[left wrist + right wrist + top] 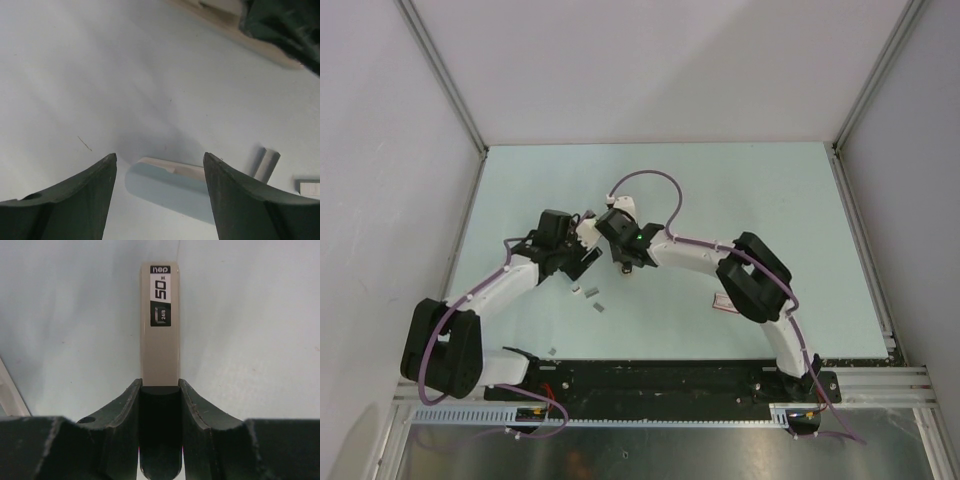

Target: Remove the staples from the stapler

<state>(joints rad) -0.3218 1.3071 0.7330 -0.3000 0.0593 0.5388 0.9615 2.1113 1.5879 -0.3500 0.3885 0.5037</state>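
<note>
The stapler [160, 340], a slim beige bar with a black label, sticks out ahead of my right gripper [160, 384], which is shut on its dark rear end. From above, that gripper [623, 260] hangs over the middle of the table. My left gripper [581, 262] hovers just left of it. In the left wrist view it [160, 156] stands open and holds nothing. Below it, a pale blue and beige piece [170, 185] lies on the table. Short grey staples [265, 163] lie to the right of it. They show from above as small strips [590, 293].
A pink-and-grey box [724, 303] lies half under the right forearm. One more small grey strip [552, 350] sits near the front edge by the left arm's base. Grey walls close in the pale table [770, 200] on three sides.
</note>
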